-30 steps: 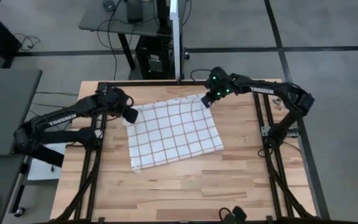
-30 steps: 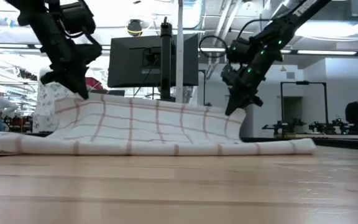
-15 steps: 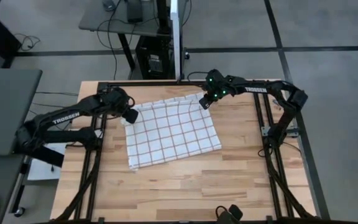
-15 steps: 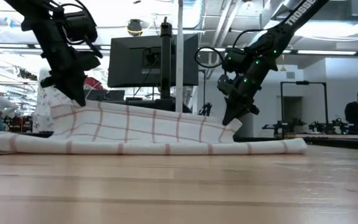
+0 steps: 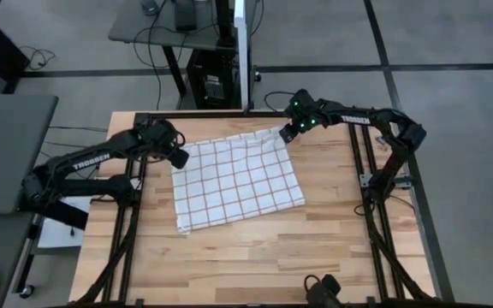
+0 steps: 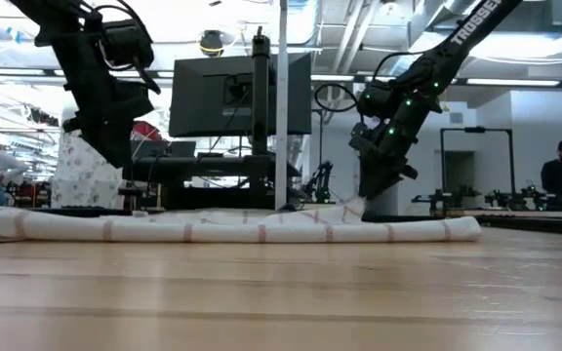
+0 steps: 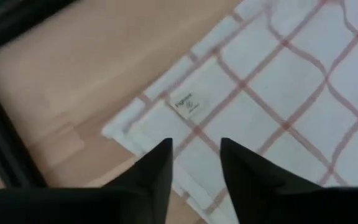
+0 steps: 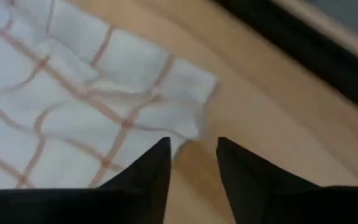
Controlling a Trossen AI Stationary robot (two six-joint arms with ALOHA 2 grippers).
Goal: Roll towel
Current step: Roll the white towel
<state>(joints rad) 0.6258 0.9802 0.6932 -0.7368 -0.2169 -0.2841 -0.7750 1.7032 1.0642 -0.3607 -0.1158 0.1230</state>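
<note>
On the wooden table (image 5: pixel 246 257) lies a white towel (image 5: pixel 236 181) with thin red checks. It is spread out flat and not rolled. It sits in the back half of the table, turned a little, so its back edge slants up toward the right. From the low view the towel (image 6: pixel 232 230) looks like a long flat strip on the wood, with its front edge a bit thick and folded.

The left gripper (image 5: pixel 179 158) hangs over the towel's back left corner, close to the table's left rail. Its two dark fingers (image 7: pixel 157 177) stand apart with a gap between them, and nothing is in the gap. Under them you can see the towel's corner and a small white label (image 7: pixel 187 103) sewn near the edge. In the low view this gripper (image 6: pixel 117 154) is up off the cloth.

The right gripper (image 5: pixel 287 133) is at the towel's back right corner, near the back edge of the table. Its fingers (image 8: pixel 151 174) are apart too, and they hold nothing. The corner of the towel (image 8: pixel 166 93) lies loose and a bit wrinkled on the wood just beyond the tips. In the low view this gripper (image 6: pixel 371 200) is low, right by the cloth.

The front part of the table is bare wood, from the towel's front edge to the table's front edge. There is also bare wood along the right side, between the towel and the right rail.
</note>
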